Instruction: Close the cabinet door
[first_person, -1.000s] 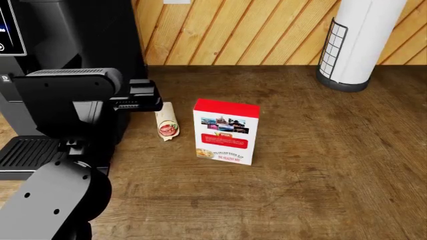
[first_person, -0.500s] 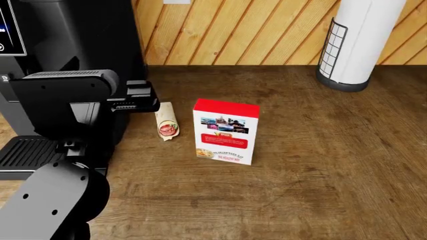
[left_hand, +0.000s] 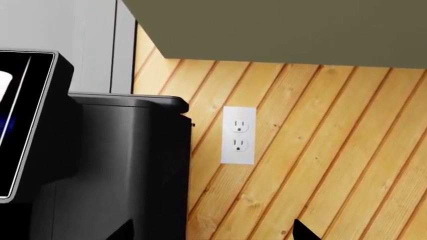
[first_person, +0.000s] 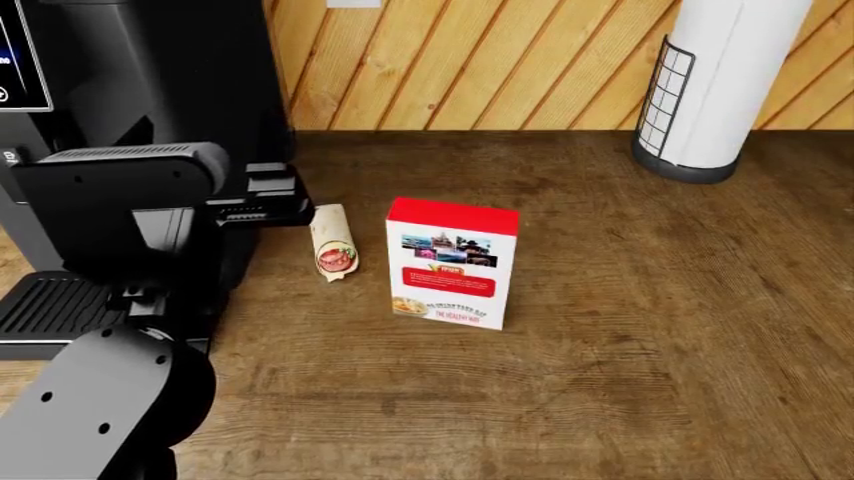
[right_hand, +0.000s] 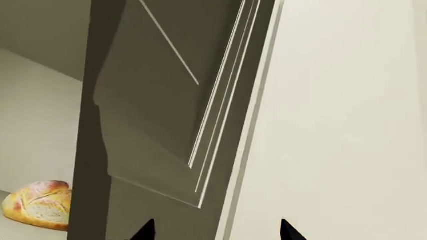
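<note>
Left arm first: from the head camera I see its rounded black elbow joint low at the left edge and a boxy matte-black forearm raised level in front of the coffee machine (first_person: 147, 70), ending in the left gripper (first_person: 274, 200), whose fingers I cannot read from here as spread or pressed together. Its wrist camera catches two dark fingertips at the frame edge, set apart. That camera looks at the glossy black side of the coffee machine, a white double wall outlet (left_hand: 238, 135) on diagonal honey-coloured wooden planks, and the flat grey-beige underside of an upper cabinet (left_hand: 280, 30).

Moving right on the dark, grainy wooden countertop (first_person: 641, 330), I see a wrapped burrito (first_person: 332, 244) lying just beside the left gripper, then an upright red-and-white cardboard box (first_person: 450, 265) with printed pictures, then a smooth white paper towel roll (first_person: 721, 80) standing in a black wire holder.

My right arm is outside the head view. Its wrist camera shows two dark fingertips of the right gripper (right_hand: 215, 231) set apart, nothing between them. Just ahead is the cabinet door (right_hand: 173, 100), a greyish panel with routed grooves, standing ajar. Through the gap I see a crusty round bread loaf (right_hand: 37, 205) on a pale shelf.
</note>
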